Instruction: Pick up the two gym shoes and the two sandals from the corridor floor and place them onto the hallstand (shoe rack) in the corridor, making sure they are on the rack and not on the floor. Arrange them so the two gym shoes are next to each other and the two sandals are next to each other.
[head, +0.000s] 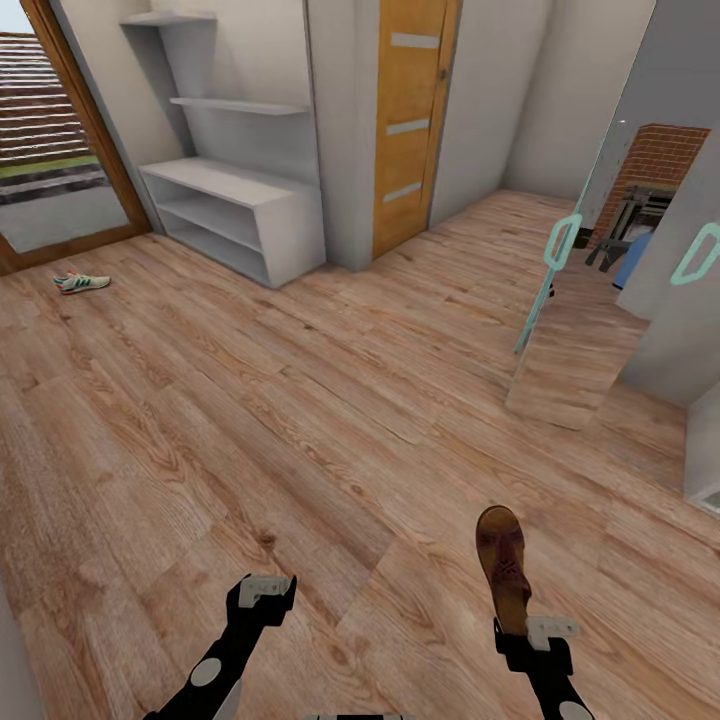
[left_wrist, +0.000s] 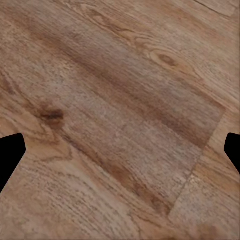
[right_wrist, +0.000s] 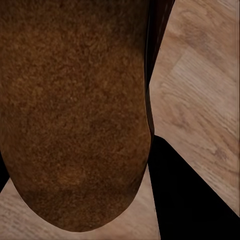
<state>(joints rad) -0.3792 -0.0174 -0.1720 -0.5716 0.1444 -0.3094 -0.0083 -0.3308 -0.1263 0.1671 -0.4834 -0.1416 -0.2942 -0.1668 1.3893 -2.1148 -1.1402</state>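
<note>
right pincer: grips sandal by one end
sandal axis: points away from robot, toward door side of rack
rack bearing: far, ahead-left of sandal
left pincer: open, empty

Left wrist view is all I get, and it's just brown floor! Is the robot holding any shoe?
Observer: Yes. The right end effector grips a brown sandal by one end, its other end pointing ahead.
Operator: What about my arm?
Observer: The left end effector is open and empty above the corridor floor.
Operator: Any more shoes around?
Observer: Two gym shoes lie on the floor far ahead to the left, near a glass door.
Operator: Where's the rack?
Observer: The hallstand stands against the wall just right of those shoes; I see nothing on its shelves.
</note>
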